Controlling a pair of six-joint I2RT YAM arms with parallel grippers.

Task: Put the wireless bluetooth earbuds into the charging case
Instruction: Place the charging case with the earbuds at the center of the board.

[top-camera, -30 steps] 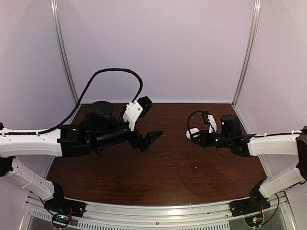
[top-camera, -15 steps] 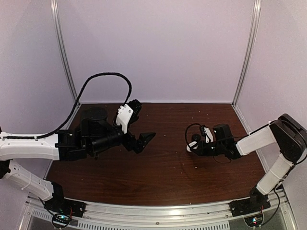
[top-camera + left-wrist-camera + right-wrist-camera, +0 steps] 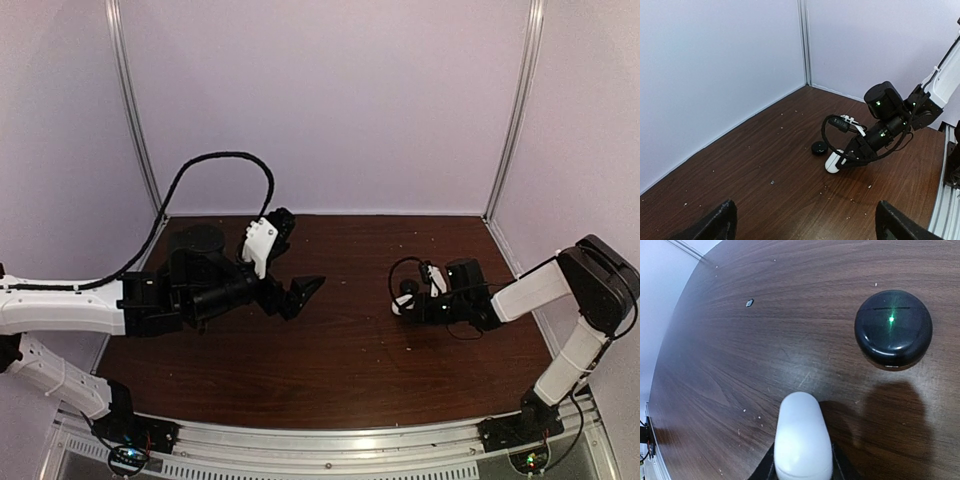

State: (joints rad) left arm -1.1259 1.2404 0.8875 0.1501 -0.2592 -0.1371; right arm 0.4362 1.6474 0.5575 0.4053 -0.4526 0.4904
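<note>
No earbuds distinguishable; only a tiny dark speck [image 3: 749, 302] at ten o'clock of the white oval case [image 3: 802, 435]. Case lowered within the last second onto the desk [image 3: 715, 380], black round case [image 3: 893, 329] at one o'clock: looks like placing. Right end effector [image 3: 802, 466] clamped on the white oval case, elbow raised. Left end effector [image 3: 806, 206] spread wide, hovering.
</note>
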